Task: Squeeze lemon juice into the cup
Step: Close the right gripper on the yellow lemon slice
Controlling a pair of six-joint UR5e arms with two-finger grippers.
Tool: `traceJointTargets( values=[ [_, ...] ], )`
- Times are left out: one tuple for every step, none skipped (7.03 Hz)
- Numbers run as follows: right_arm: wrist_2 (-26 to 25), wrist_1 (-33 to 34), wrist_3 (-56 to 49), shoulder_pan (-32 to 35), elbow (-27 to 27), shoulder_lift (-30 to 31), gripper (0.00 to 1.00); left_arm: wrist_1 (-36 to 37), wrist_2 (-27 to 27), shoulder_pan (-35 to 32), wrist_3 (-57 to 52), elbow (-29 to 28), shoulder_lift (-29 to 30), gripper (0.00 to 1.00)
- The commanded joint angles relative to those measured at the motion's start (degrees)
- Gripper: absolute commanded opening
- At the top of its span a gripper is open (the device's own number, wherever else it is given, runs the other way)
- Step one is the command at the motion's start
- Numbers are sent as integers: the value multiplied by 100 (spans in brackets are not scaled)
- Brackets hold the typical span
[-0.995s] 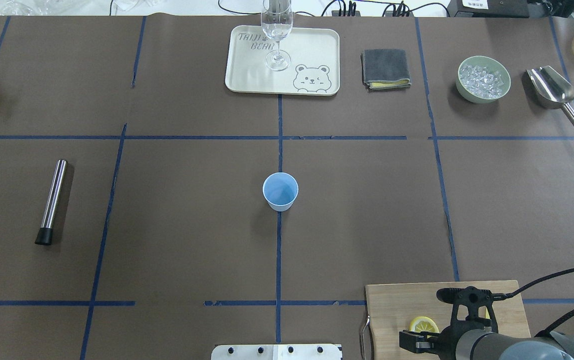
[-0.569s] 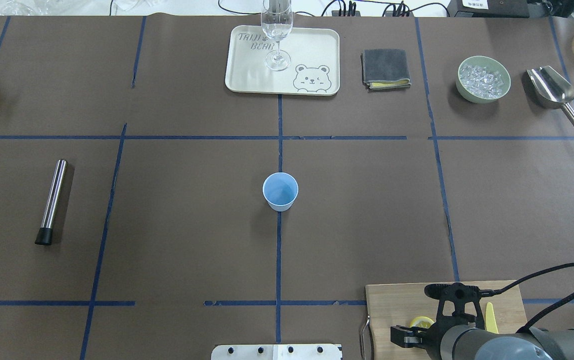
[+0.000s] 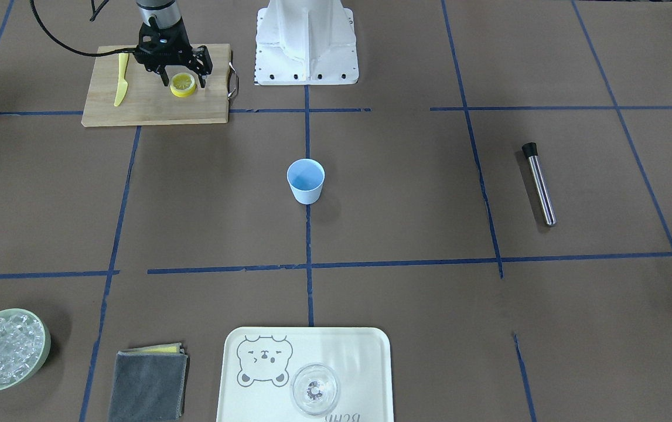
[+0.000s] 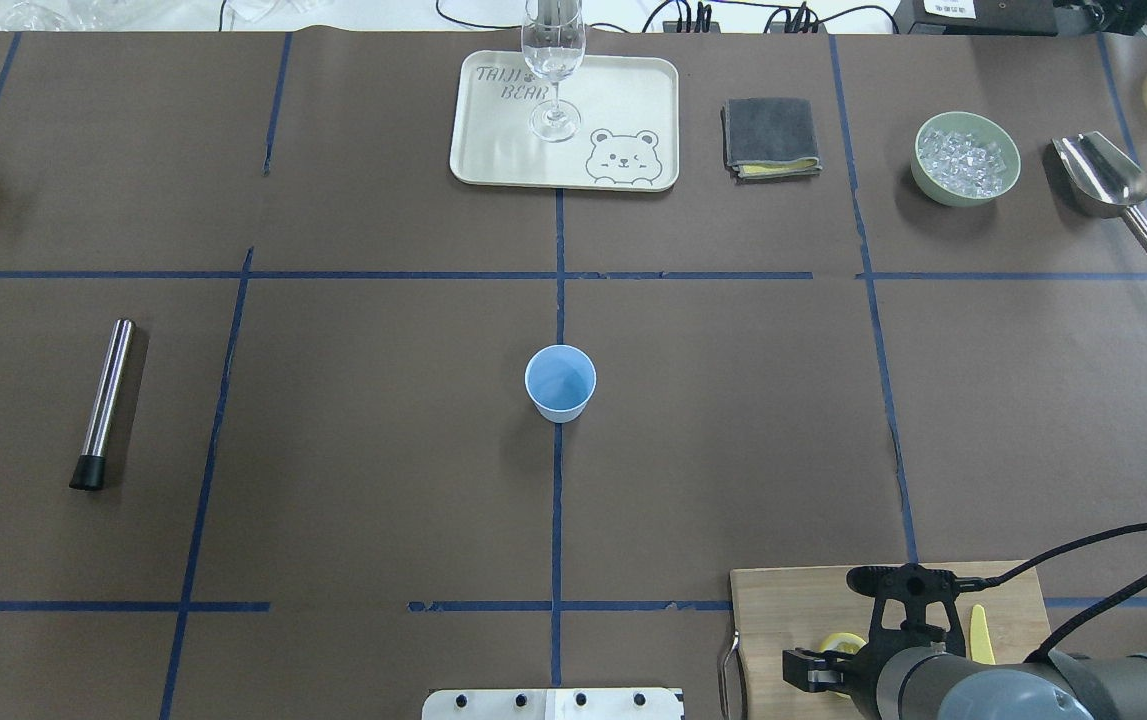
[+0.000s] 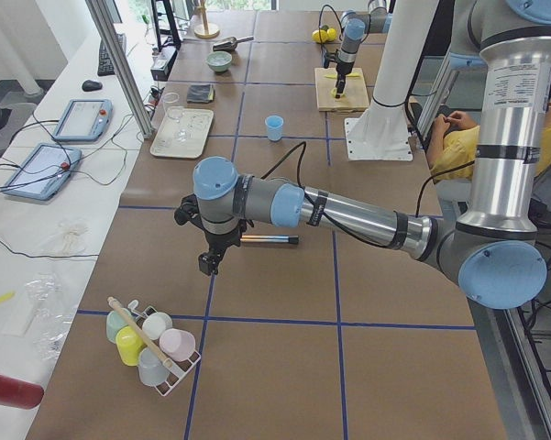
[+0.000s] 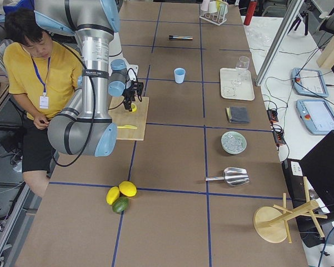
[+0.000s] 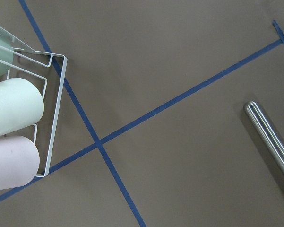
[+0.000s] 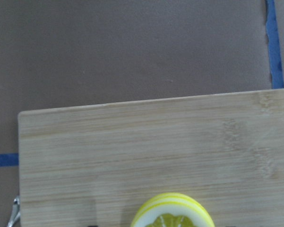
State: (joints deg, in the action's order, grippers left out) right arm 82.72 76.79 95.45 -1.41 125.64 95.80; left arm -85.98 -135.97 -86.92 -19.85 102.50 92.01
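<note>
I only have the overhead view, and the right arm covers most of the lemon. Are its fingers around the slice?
Observer: In the front-facing view the right gripper is open, and one of its fingers appears to stand on each side of the lemon, which lies on the cutting board.
Operator: And the left arm? I can't see it.
Observer: The left-side view shows the left gripper hanging over the table next to the steel rod, far from the cup.

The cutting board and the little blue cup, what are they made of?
The cutting board looks like pale bamboo or wood, matte, with straight grain lines showing. The cup seems to be smooth plastic: even light blue, paler outside.
</note>
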Motion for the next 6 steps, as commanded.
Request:
traceJointTargets(
  values=[
    [16, 2, 0, 0, -49, 9, 92, -7, -17, 0, -1, 16, -17, 100],
    [16, 3, 0, 18, -31, 0, 89, -7, -139, 0, 8, 16, -26, 100],
    [7, 3, 0, 18, -40, 9, 88, -7, -158, 0, 8, 16, -26, 100],
    [-2, -6, 8, 18, -23, 18, 80, -7, -158, 0, 8, 16, -26, 100],
    [-2, -6, 17, 18, -22, 26, 70, -7, -158, 0, 8, 24, -26, 100],
    [-2, -6, 17, 27, -5, 35, 60, -7, -158, -9, 8, 24, -26, 100]
  ],
)
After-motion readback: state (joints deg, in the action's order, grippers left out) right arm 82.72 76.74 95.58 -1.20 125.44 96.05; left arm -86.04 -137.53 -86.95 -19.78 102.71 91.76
